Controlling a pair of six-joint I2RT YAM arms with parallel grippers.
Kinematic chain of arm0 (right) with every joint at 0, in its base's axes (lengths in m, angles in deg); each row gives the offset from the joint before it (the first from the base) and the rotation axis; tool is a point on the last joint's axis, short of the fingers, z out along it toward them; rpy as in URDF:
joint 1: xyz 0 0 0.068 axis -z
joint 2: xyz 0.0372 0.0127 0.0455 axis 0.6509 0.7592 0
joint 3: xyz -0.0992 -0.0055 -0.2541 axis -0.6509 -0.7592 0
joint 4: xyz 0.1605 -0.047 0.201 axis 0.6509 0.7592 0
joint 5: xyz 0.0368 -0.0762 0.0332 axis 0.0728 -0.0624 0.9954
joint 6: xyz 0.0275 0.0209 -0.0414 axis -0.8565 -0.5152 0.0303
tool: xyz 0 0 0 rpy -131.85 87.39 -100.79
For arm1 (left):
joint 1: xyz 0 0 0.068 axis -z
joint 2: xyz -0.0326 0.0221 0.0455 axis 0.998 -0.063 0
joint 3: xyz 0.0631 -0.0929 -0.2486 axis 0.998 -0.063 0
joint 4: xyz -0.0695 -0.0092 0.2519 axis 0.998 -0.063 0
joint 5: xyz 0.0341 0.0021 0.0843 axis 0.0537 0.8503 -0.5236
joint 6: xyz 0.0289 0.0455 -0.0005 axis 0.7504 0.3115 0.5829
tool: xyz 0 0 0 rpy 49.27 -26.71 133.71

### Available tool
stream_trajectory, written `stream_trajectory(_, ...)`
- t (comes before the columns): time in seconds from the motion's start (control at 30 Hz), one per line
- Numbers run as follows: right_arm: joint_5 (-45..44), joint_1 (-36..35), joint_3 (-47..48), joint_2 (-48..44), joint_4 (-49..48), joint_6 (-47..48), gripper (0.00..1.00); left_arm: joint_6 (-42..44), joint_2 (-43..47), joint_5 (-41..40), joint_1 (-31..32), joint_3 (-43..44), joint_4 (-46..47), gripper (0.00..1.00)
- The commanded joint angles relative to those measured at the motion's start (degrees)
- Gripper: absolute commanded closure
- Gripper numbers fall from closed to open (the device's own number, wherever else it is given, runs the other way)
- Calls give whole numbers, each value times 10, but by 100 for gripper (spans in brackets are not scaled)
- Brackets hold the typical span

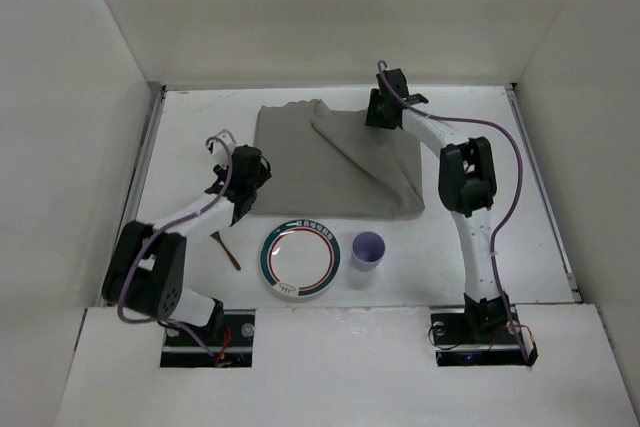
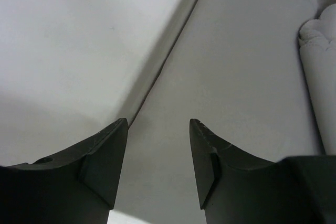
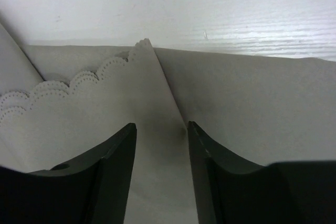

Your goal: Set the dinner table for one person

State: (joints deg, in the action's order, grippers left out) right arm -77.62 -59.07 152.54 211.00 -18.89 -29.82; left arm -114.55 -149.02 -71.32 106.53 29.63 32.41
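Note:
The dinner table is the white surface. A grey cloth mat lies at its back middle, with one flap folded over on the right side. My left gripper is open and empty at the mat's left edge; in the left wrist view the gripper hangs over the mat beside bare table. My right gripper is open at the mat's far right part; in the right wrist view the gripper straddles the edge of the scalloped flap, holding nothing.
A white plate with a green rim sits near the front middle. A purple cup stands just right of it. A brown utensil lies left of the plate. White walls enclose the table on three sides.

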Motion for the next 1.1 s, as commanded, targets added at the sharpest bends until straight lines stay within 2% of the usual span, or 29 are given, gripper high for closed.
stream_trajectory(0.0,16,-3,35,7,20,-2,59,36,-71,-7,-9,58,14,52)
stream_trajectory(0.17,16,0,38,3,18,-10,84,65,-165,0,-41,139,8,52)
stream_trajectory(0.27,15,3,16,-18,3,-13,90,88,-202,1,-59,178,-4,51)
stream_trajectory(0.37,13,10,-28,-57,-27,-19,90,91,-238,27,-73,204,-5,50)
stream_trajectory(0.5,10,28,-83,-108,-61,-26,90,81,-291,152,-91,226,19,54)
stream_trajectory(0.57,4,43,-111,-133,-76,-30,90,73,-308,209,-99,226,47,69)
stream_trajectory(0.63,-2,59,-136,-153,-92,-36,90,54,-314,205,-106,220,52,85)
stream_trajectory(0.7,-6,77,-152,-164,-102,-42,90,48,-315,184,-109,212,54,93)
stream_trajectory(1.07,-32,134,-144,-128,-98,-49,89,30,-275,80,-107,149,65,98)
